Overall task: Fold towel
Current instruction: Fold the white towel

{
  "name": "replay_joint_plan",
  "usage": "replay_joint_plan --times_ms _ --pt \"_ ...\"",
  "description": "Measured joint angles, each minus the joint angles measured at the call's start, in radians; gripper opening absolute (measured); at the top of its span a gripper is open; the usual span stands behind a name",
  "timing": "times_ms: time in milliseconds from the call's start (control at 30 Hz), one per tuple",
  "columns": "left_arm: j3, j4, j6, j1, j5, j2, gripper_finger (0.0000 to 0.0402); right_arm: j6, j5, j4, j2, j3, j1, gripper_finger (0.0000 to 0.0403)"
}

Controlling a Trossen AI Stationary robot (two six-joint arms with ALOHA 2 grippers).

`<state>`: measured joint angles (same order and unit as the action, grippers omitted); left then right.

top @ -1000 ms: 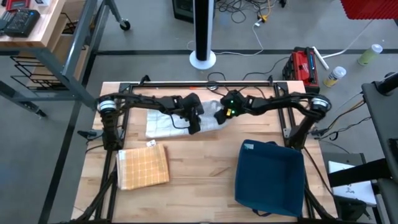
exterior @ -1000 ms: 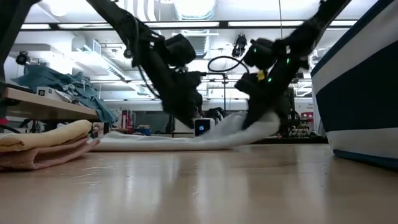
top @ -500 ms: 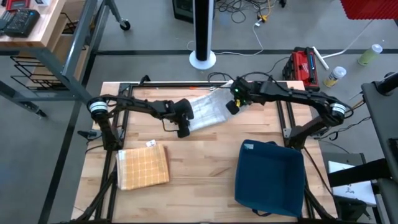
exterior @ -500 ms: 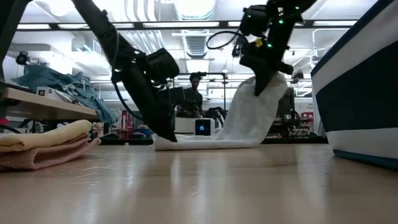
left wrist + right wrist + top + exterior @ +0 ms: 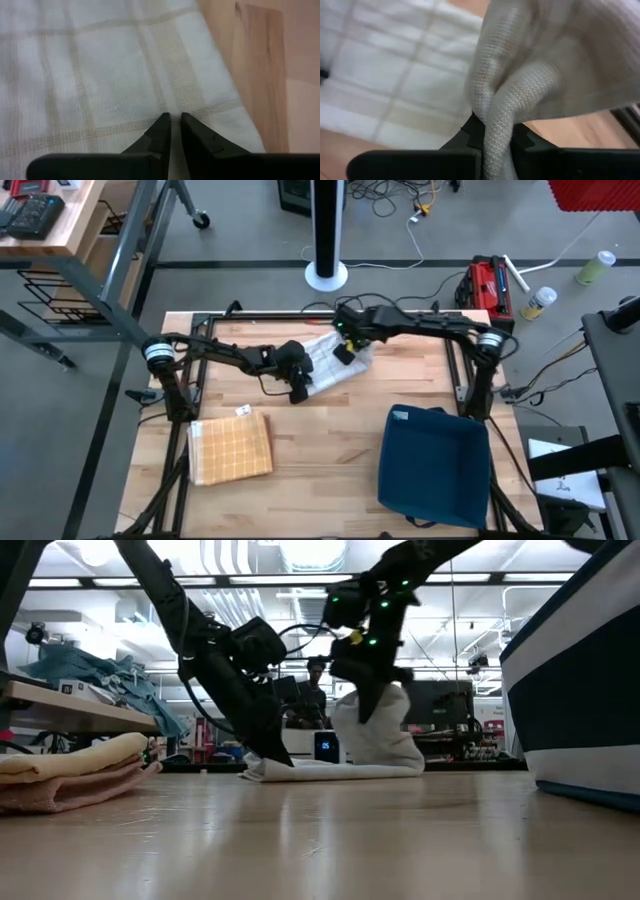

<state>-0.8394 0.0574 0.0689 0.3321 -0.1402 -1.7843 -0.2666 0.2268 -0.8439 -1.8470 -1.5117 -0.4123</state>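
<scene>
Folding: right gripper (image 5: 344, 352) jaws clamped on raised towel (image 5: 330, 363) edge above flat part on desk (image 5: 320, 445); left gripper (image 5: 298, 392) jaws closed, pinning towel's near corner.

White checked towel (image 5: 335, 363) lies mid-table, one end lifted and doubled over.
</scene>
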Motion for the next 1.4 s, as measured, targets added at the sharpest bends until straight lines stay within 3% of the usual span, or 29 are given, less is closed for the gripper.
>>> replay_joint_plan --times_ms 267,700,767,933,1000,1133,1300,1400 --pt "0.001 0.024 0.020 -0.002 -0.001 0.000 0.0036 0.005 -0.045 -0.018 -0.166 -0.157 0.054 0.0023" --pt "0.031 0.115 0.023 -0.002 0.008 0.002 0.0036 0.002 -0.046 -0.013 -0.246 -0.256 0.105 0.0021" --pt "0.030 0.075 0.024 -0.002 0.044 0.014 0.0036 -0.003 -0.043 -0.010 -0.246 -0.254 0.105 0.0020" --pt "0.021 -0.284 0.034 -0.004 0.115 0.138 0.0036 -0.011 -0.044 -0.002 -0.244 -0.256 0.107 0.0020" --pt "0.065 -0.346 0.038 -0.009 0.124 0.183 0.0036 -0.008 -0.043 0.003 -0.244 -0.255 0.109 0.0020" --pt "0.212 -0.193 0.026 -0.003 0.160 0.271 0.0033 -0.002 -0.044 0.019 -0.244 -0.253 0.110 0.0020" --pt "0.383 0.176 0.007 0.002 0.158 0.271 0.0007 -0.007 -0.073 0.056 -0.244 -0.252 0.109 0.0020" --pt "0.433 0.279 -0.004 0.004 0.149 0.250 0.0004 -0.022 -0.134 0.088 -0.244 -0.252 0.113 0.0020"
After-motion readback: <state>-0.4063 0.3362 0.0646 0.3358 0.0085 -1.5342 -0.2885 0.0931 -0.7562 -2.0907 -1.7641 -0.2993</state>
